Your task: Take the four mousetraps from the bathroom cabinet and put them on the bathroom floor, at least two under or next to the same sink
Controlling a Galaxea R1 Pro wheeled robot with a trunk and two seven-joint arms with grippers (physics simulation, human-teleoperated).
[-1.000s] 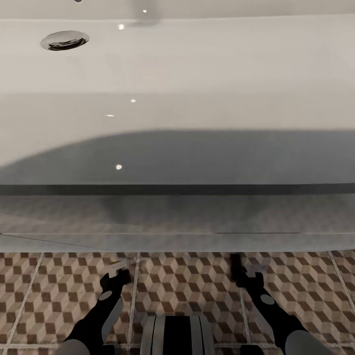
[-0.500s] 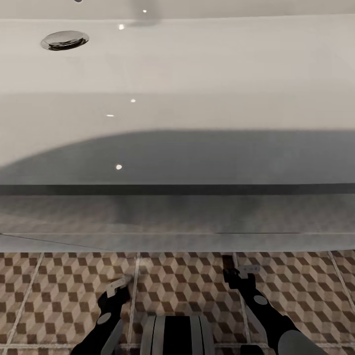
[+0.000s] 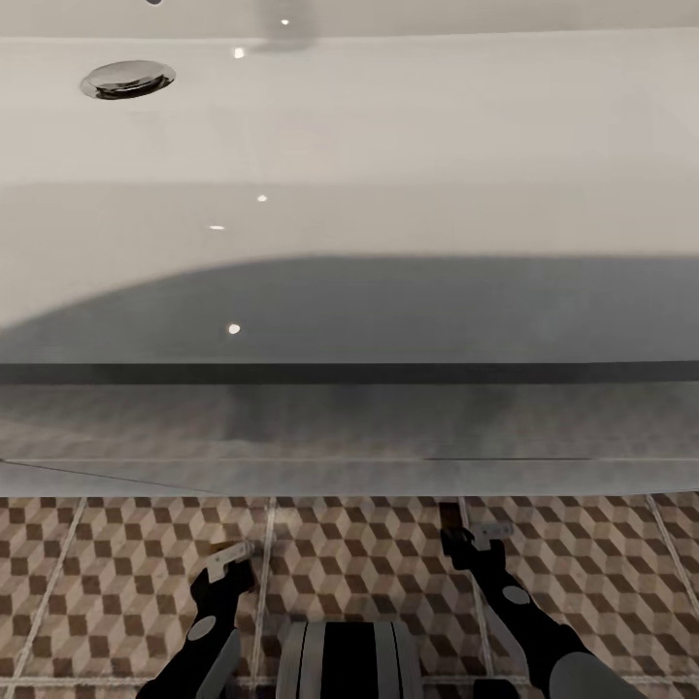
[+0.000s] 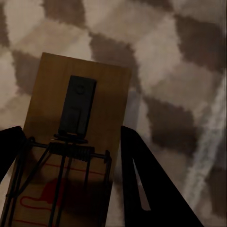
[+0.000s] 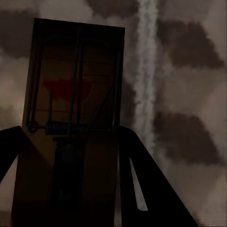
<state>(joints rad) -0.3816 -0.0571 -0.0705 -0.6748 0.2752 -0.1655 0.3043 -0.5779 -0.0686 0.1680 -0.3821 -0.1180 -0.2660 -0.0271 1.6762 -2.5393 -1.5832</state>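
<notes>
A mousetrap (image 4: 101, 94), a tan board with dark wire and a red mark, lies between the dark fingers of my left gripper (image 4: 71, 139), which is shut on its sides just above the cube-pattern bathroom floor (image 3: 359, 553). My right gripper (image 5: 71, 137) is shut on a second mousetrap (image 5: 78, 56), seen in deep shadow over a grout line. In the head view the left gripper (image 3: 231, 559) and right gripper (image 3: 476, 536) hang low over the tiles in front of the wide white sink (image 3: 388, 126). The right one's trap (image 3: 449, 515) shows as a dark strip. The cabinet is in view.
The sink's chrome drain (image 3: 127, 78) sits at the far left of the basin. The white drawer unit (image 3: 349, 427) below it stands like a wall directly ahead of both grippers. My base (image 3: 349, 660) is at the near edge between the arms.
Both grippers have drawn back toward my base and sunk lower over the tiles, the right one also shifting slightly left. The sink and floor have not shifted.
</notes>
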